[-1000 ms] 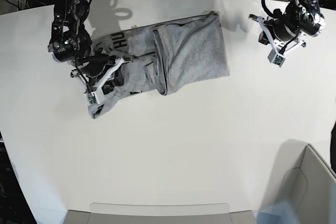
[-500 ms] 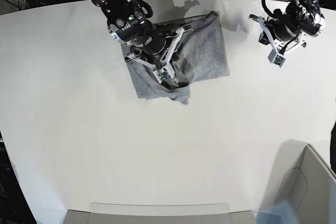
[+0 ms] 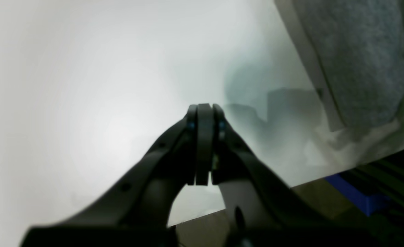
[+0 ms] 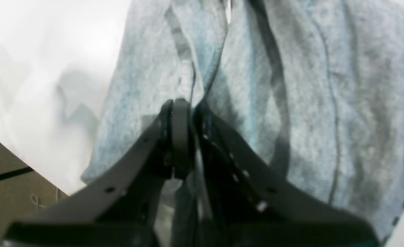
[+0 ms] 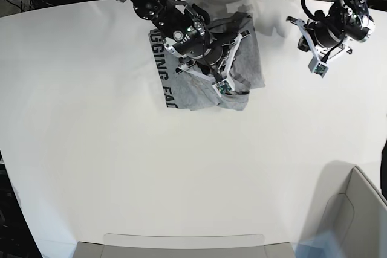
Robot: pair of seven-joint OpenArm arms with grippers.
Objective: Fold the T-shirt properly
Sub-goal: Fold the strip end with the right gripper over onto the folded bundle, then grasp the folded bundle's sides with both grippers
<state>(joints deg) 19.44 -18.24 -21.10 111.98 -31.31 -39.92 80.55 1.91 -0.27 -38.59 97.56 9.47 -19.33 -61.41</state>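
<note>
Right claw (image 4: 183, 137) is clamped tight on a bunched fold of the T-shirt (image 5: 205, 67), grey cloth pinched between its closed fingers. The shirt lies at the far middle of the white counter (image 5: 181, 167), its black lettering showing along the left edge, plain grey layers heaped to the right. Left claw (image 3: 204, 144) sits at the far right, fingers pressed together on nothing, hovering over bare counter well apart from the shirt. Compared with half a second ago, the right claw has carried its fold further right across the shirt, and the lettered side has turned up; the left claw hasn't budged.
</note>
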